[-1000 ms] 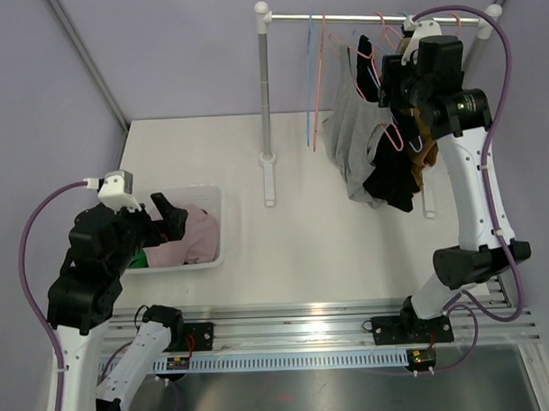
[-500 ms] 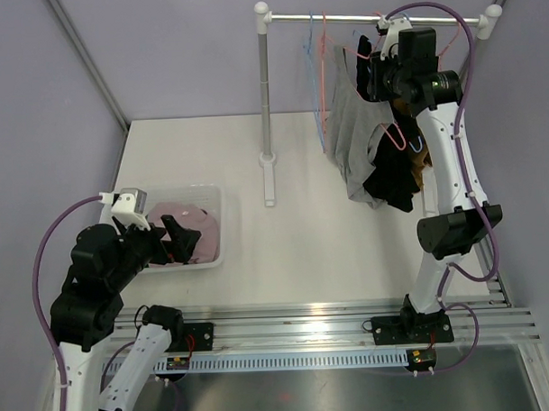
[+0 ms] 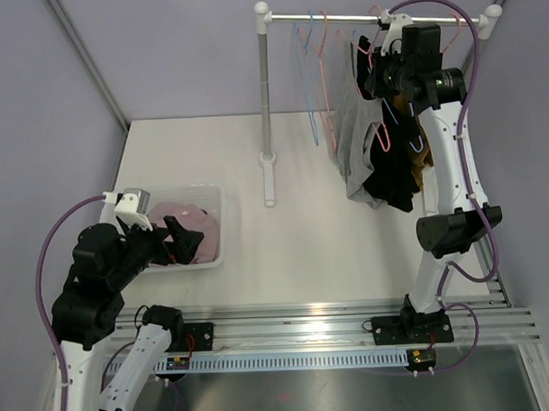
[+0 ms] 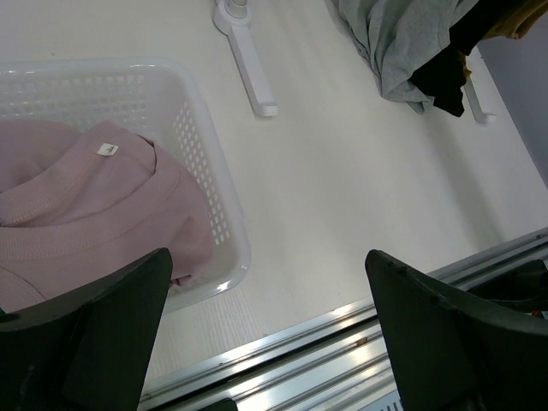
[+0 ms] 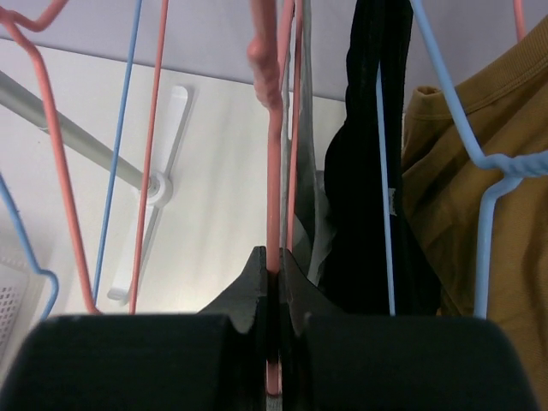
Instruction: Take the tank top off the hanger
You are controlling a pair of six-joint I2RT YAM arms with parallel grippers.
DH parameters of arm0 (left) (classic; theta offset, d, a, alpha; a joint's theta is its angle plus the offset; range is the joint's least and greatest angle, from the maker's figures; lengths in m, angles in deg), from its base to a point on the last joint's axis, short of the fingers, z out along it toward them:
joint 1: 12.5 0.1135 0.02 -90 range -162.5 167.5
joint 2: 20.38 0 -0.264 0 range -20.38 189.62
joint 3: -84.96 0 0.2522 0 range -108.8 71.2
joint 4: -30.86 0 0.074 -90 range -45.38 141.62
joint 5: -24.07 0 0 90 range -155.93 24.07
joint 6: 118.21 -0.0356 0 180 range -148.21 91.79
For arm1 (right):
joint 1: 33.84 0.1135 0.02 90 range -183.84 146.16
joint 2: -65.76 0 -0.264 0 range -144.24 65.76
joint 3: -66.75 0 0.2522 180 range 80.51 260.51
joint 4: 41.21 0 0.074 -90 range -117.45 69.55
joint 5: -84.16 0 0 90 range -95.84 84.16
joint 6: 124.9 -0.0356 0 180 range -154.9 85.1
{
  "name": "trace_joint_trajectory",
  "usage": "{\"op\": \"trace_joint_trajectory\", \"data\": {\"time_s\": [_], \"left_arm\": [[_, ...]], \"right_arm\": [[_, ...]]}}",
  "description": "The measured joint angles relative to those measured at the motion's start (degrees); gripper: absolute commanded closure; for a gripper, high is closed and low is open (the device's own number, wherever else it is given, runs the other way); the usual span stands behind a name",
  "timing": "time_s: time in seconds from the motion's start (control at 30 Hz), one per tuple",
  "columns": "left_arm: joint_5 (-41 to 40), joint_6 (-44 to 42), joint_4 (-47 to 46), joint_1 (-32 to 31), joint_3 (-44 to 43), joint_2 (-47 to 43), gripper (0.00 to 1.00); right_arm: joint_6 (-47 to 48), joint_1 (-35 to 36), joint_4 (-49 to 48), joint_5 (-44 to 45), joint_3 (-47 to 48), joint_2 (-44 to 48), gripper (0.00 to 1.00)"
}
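Right arm: reared up from its base at the near edge of the tabletop (image 3: 303, 250), elbow bent out to the right, forearm reaching high to the rail (image 3: 340, 16) of the clothes rack. My right hand (image 5: 272, 261): fully closed, its two tips pinched on one thin wire of a pink hanger (image 5: 276, 154) that rises straight out of the grip. Grey tank top (image 3: 352, 140): on the rack, draped down to the tabletop's far right, its fabric just beside the pinched wire; I cannot tell for certain which hanger carries it. Black garment (image 3: 395, 179): hung right of the grey one, touching it. Mustard garment (image 3: 424, 169): furthest right, partly behind my forearm. Blue hangers (image 3: 304, 78): bare, left of the clothes. Left arm: folded low at the near left, wrist pointing down and forward. My left hand (image 3: 179, 236): spread to its widest, gripping nothing, poised over the near right corner of a white basket (image 3: 219, 221). Pink garment (image 4: 77, 214): lying bunched inside that basket, well apart from the rack.
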Motion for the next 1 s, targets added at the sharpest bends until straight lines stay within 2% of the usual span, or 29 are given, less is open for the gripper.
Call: {"op": "trace_joint_trajectory", "data": {"time_s": [0.2,0.37,0.47,0.7,0.83,1.0], "left_arm": [[0.8,0.0,-1.9,0.0,1.4,0.5,0.01],[1.7,0.1,-4.3,-0.1,2.0,3.4,0.01],[1.5,-0.1,-4.6,-0.3,0.7,6.3,0.01],[0.1,-0.2,-7.5,-4.7,-10.0,15.0,0.01],[-4.0,0.2,-10.6,-14.7,-14.8,19.3,0.01],[-11.7,0.2,-17.3,-33.6,-18.3,25.5,0.01]], "right_arm": [[-1.9,0.0,2.1,-0.9,4.7,0.1,1.00],[-4.0,0.0,4.0,-1.1,4.3,2.9,1.00],[-5.1,0.0,5.1,-2.4,-1.0,8.2,1.00],[-7.5,0.0,6.1,-5.0,-17.2,26.6,1.00],[-8.3,0.0,8.3,-6.6,-20.6,34.9,1.00],[-9.7,0.0,12.9,-8.7,-24.1,44.1,1.00]]}}
